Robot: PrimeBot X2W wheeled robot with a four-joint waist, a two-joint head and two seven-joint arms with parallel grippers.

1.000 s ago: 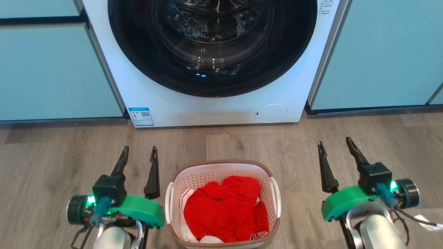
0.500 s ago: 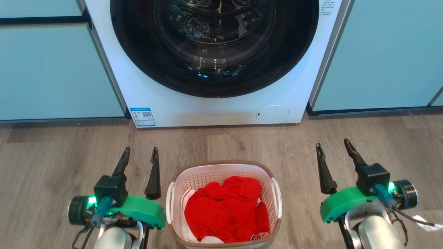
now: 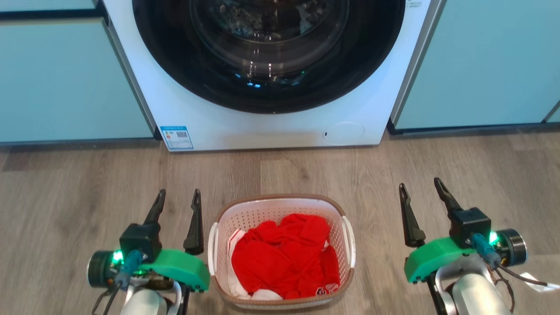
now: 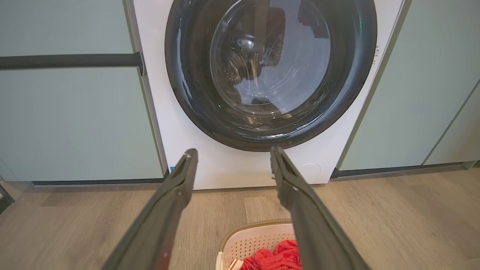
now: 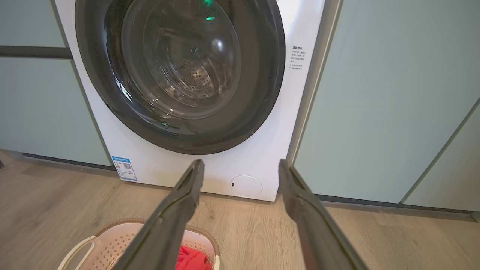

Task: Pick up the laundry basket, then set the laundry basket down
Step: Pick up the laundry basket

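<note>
Far left of left gripper (image 3: 178,194): pale teal cabinet front (image 3: 65,83). Under both grippers: grey-brown wood-look floor (image 3: 65,197).

Left gripper: low at lower left of head view, fingers pointing toward the washer, spread wide, gripping nothing. Green housing, green light lit at the wrist.

Just right of left gripper: laundry basket (image 3: 262,216), upright on the floor, untouched. Near-side handle (image 3: 213,247) just beside the gripper's inner finger, not in contact as far as visible. White perforated walls, brown rim, white side handles. Inside: crumpled red garment (image 3: 284,258), some white fabric at its lower-left edge. In left wrist view, basket corner peeking up at the bottom edge, partly behind the right-hand finger.

Ahead of both grippers, past the basket: white front-loading washing machine (image 3: 271,131), round dark glass door (image 3: 267,57) shut, blue label (image 3: 176,138) at lower-left corner, round flap (image 3: 344,131) at lower right.

Right gripper (image 3: 419,184): well apart from the basket's right handle, fingers likewise spread wide, empty, pointing at the washer. Basket at lower left of its wrist view, partly behind the left-hand finger.

Right of right gripper: second pale teal cabinet front (image 3: 485,65).
</note>
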